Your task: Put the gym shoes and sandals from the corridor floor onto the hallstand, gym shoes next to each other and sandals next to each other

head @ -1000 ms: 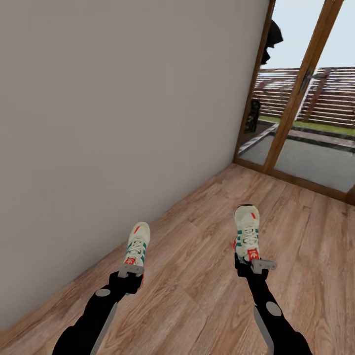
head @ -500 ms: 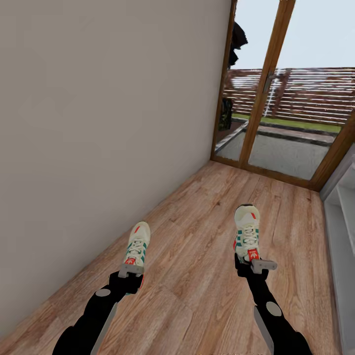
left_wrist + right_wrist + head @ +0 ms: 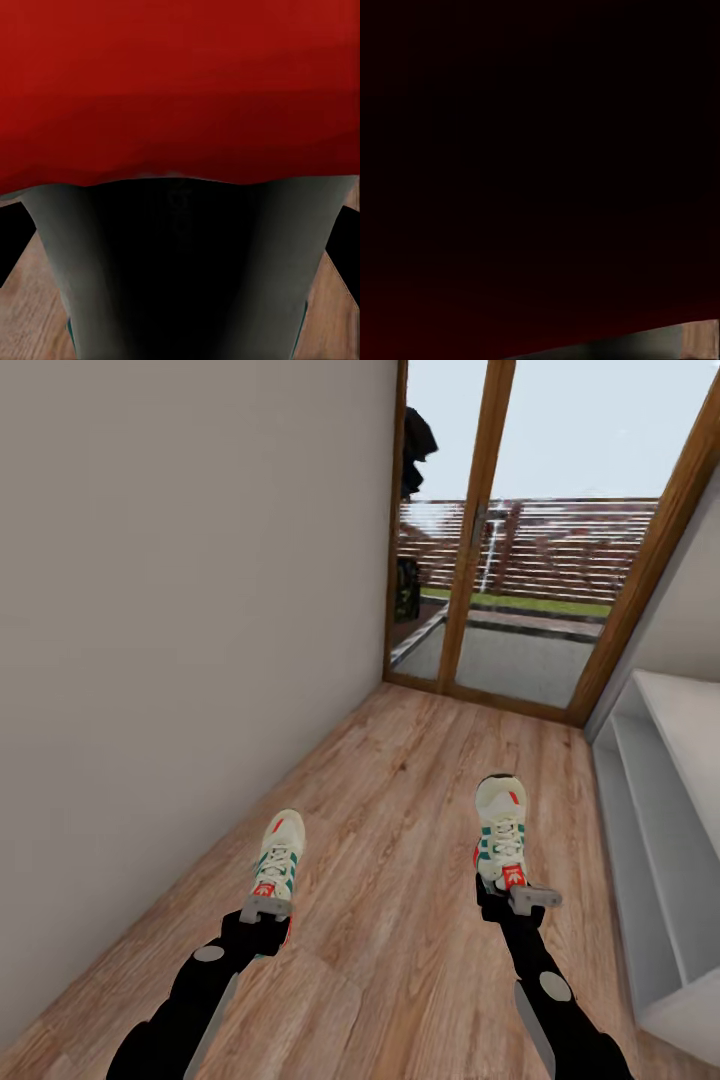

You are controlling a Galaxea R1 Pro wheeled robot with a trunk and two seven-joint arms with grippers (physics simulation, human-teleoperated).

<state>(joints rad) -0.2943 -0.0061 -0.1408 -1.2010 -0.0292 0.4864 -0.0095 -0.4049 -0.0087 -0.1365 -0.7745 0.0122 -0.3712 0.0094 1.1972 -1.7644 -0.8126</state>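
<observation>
Cream-white lace-up gym shoes with green stripes ride clear of the floor, one clamped at its heel in the left gripper (image 3: 266, 908), one in the right gripper (image 3: 515, 898), toes pointing ahead. The pale grey-white shelved hallstand (image 3: 665, 800) stands just off the right gripper's outer side; wood-grain plank floor (image 3: 400, 840) lies bare between.

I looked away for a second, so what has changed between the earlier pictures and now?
The view swung right: the glass door slid leftward and a white shelf unit came into view. Unchanged: the left gripper and right gripper each holding a gym shoe.
</observation>
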